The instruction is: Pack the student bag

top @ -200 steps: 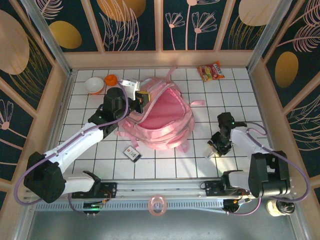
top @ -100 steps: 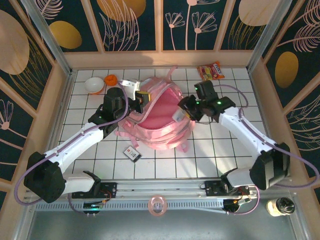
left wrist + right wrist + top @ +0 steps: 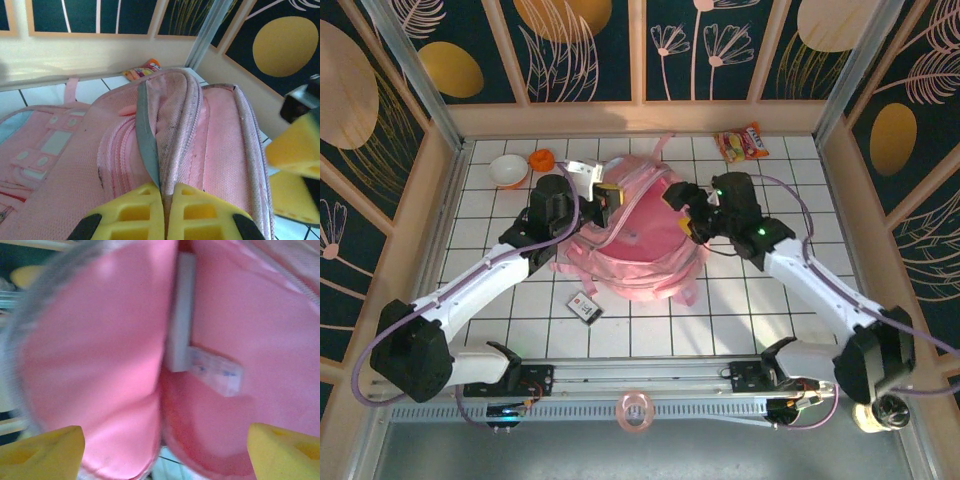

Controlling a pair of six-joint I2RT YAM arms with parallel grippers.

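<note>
Left gripper [image 3: 165,195] pinches bag [image 3: 640,255] rim on the left, mouth facing right gripper [image 3: 165,447], which hangs spread and empty just over it, white box [image 3: 210,371] lying inside.

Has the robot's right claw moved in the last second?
Yes. The right claw swung from the bare tiles toward the far wall, nearer the snack packet, and now hangs over the open mouth of the student bag.
</note>
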